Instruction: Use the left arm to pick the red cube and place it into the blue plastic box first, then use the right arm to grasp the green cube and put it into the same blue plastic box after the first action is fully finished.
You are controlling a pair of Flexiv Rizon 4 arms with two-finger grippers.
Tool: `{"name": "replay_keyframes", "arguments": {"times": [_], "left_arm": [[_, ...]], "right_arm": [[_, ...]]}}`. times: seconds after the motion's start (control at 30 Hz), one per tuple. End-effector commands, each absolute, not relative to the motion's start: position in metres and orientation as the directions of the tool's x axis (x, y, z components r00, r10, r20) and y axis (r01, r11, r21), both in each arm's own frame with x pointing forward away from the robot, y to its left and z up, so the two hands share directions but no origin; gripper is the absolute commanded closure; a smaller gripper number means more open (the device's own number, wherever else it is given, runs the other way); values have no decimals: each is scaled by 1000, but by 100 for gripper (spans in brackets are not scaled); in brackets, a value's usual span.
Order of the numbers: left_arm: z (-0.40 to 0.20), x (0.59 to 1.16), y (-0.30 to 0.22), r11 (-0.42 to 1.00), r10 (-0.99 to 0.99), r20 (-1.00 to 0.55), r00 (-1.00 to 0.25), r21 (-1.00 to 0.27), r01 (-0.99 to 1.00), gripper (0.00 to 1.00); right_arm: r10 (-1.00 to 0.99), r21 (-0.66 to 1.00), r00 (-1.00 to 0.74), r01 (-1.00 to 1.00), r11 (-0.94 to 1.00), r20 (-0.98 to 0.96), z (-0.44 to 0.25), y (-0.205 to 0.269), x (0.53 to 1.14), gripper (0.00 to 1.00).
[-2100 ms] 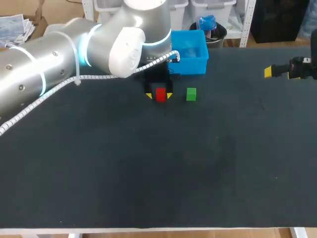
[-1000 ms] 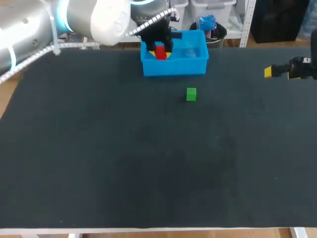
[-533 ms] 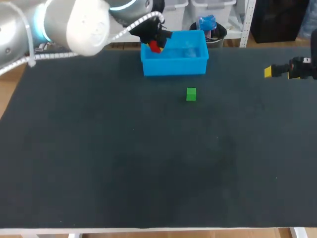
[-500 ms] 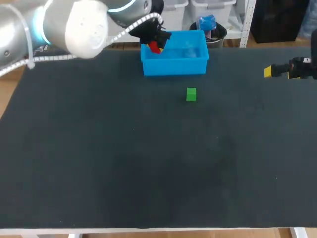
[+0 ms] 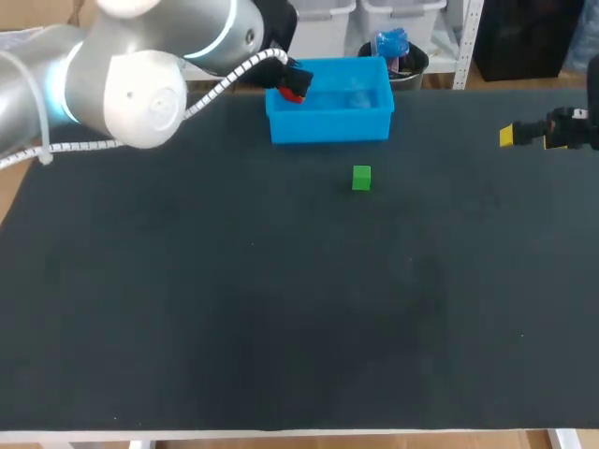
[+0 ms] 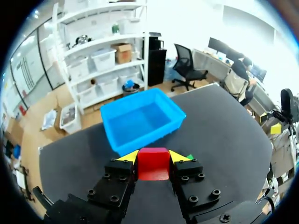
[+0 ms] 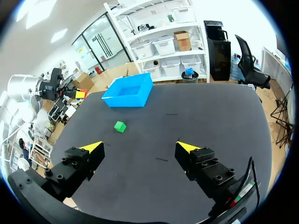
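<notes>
My left gripper (image 5: 292, 82) is shut on the red cube (image 5: 296, 91) and holds it in the air by the left end of the blue plastic box (image 5: 332, 120). In the left wrist view the red cube (image 6: 153, 163) sits between the yellow tips of the left gripper (image 6: 153, 158), with the empty blue box (image 6: 140, 122) just ahead. The green cube (image 5: 361, 178) lies on the dark table in front of the box. My right gripper (image 5: 513, 137) hangs at the far right, open and empty. Ahead of the right gripper (image 7: 140, 148) lie the green cube (image 7: 120, 126) and the box (image 7: 129, 92).
The dark table top (image 5: 281, 309) stretches wide in front of the green cube. My left arm's big silver links (image 5: 140, 84) hang over the table's back left corner.
The left gripper lifted the red cube from beside the green cube up to the box. Over the last second its arm swung and the cube shifted slightly toward the box's left end. The right arm kept still.
</notes>
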State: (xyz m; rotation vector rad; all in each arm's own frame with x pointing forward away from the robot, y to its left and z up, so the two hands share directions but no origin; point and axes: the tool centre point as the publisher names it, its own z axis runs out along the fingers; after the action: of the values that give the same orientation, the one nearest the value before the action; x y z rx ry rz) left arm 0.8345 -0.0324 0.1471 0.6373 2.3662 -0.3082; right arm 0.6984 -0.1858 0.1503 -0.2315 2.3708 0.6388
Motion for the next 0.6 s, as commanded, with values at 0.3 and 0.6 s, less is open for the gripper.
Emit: {"name": "replay_keyframes", "arguments": {"times": [0.3, 0.6], "left_arm": [[147, 835, -31, 852, 364, -654, -663, -55, 521, 100], [139, 874, -42, 836, 368, -686, -627, -51, 547, 100]], "right_arm": [[1, 383, -765, -322, 866, -644, 150, -185, 699, 0], [1, 383, -765, -322, 866, -644, 150, -185, 699, 0]]}}
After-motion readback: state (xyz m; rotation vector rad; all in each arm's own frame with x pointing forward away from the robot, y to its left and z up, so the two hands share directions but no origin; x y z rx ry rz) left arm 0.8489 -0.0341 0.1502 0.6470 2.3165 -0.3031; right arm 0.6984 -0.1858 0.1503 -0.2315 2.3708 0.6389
